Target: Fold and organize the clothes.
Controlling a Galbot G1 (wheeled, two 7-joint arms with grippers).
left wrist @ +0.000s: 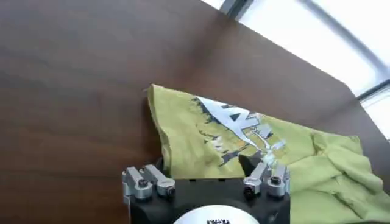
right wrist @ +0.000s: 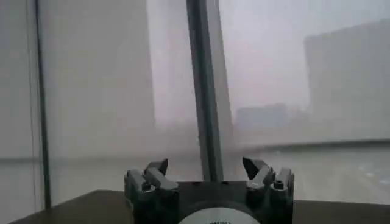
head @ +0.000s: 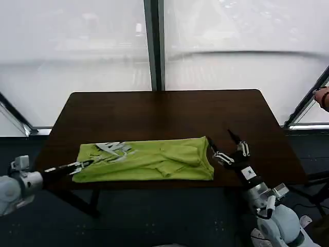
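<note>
Both tools sit at the desk's [head: 164, 110] near edge: the left tool [head: 85, 164], fingers apart, touches the printed end of the folded lime T-shirt [head: 149, 160], seemingly ready to pinch it; the right tool [head: 222, 153] waits open beside the other end.

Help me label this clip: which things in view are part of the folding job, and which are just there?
Part of the job:
- lime-green T-shirt, partly folded
- left gripper at its printed end
- right gripper, fingers open, at the other end

Just there:
- dark table
- windows behind
</note>
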